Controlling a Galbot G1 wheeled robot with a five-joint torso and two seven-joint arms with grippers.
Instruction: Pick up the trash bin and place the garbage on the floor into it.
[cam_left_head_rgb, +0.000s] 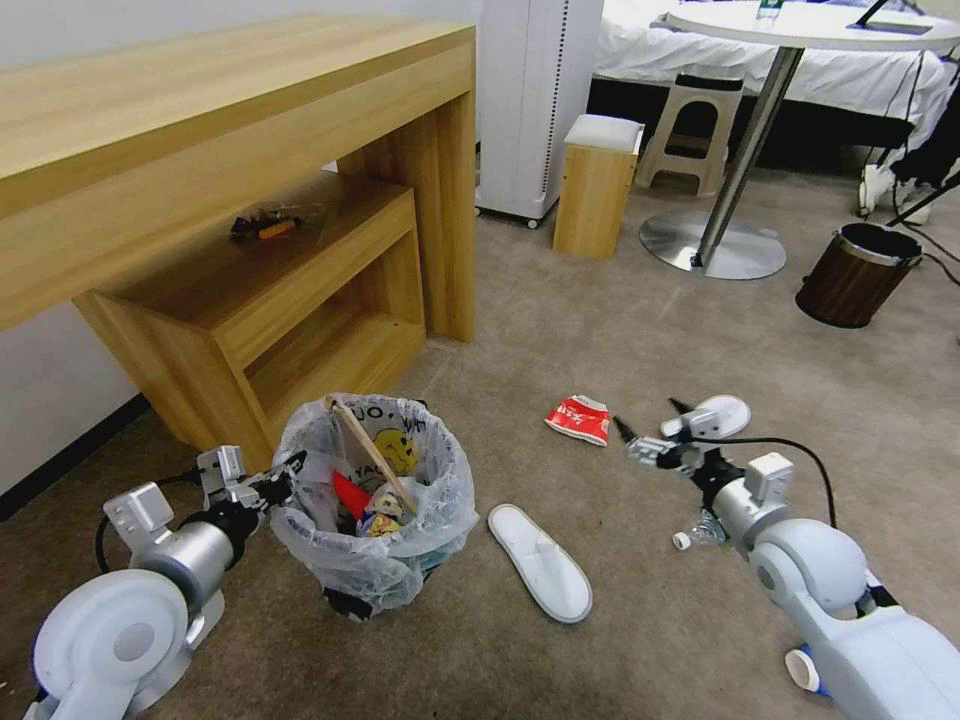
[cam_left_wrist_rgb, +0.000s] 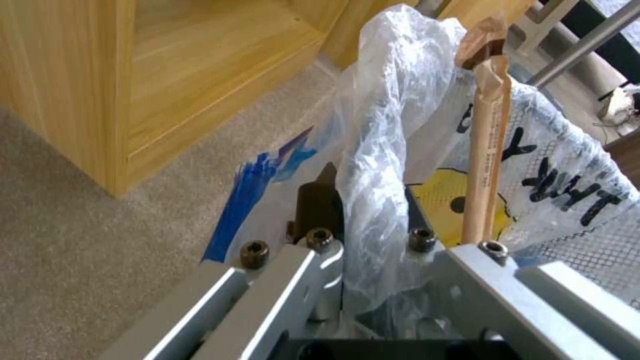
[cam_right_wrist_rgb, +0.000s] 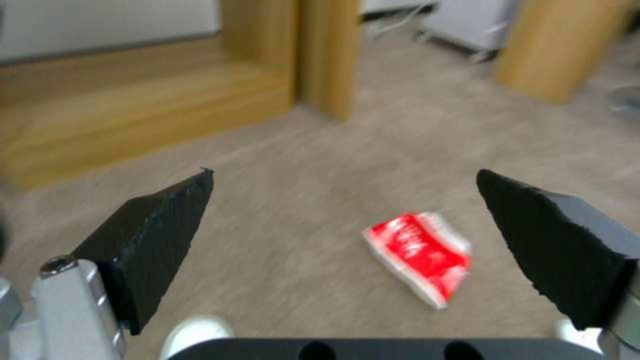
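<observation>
Bin: your trash bin (cam_left_head_rgb: 375, 500) sits low and left of centre in the head view, on the beige floor (cam_left_head_rgb: 620, 330) before the wooden desk (cam_left_head_rgb: 200, 150); its crinkly white bag carries a yellow cartoon figure and black letters.
Left gripper: you see the left gripper (cam_left_head_rgb: 285, 478) at the bin's left rim, fingers pinched on the rim and bag; the left wrist view shows the plastic bunched between them (cam_left_wrist_rgb: 370, 210).
Bin contents: a wooden stick (cam_left_head_rgb: 370, 452) leans across the opening, with red and other coloured scraps under it.
Right gripper: your right gripper (cam_left_head_rgb: 650, 420) hangs right of centre above the carpet, fingers (cam_right_wrist_rgb: 160, 235) spread wide.
Red wrapper: a crumpled red wrapper (cam_left_head_rgb: 579, 418) lies at mid-frame, just left of that gripper; in the right wrist view it lies on the carpet between the fingertips (cam_right_wrist_rgb: 420, 255).
Slippers: one white slipper (cam_left_head_rgb: 540, 562) lies right of the bin, another (cam_left_head_rgb: 722, 412) beside the right gripper.
Bottle: a clear bottle (cam_left_head_rgb: 697, 532) lies by the right forearm.
Brown bin: a wood-grain bin (cam_left_head_rgb: 855, 275) stands at far right.
</observation>
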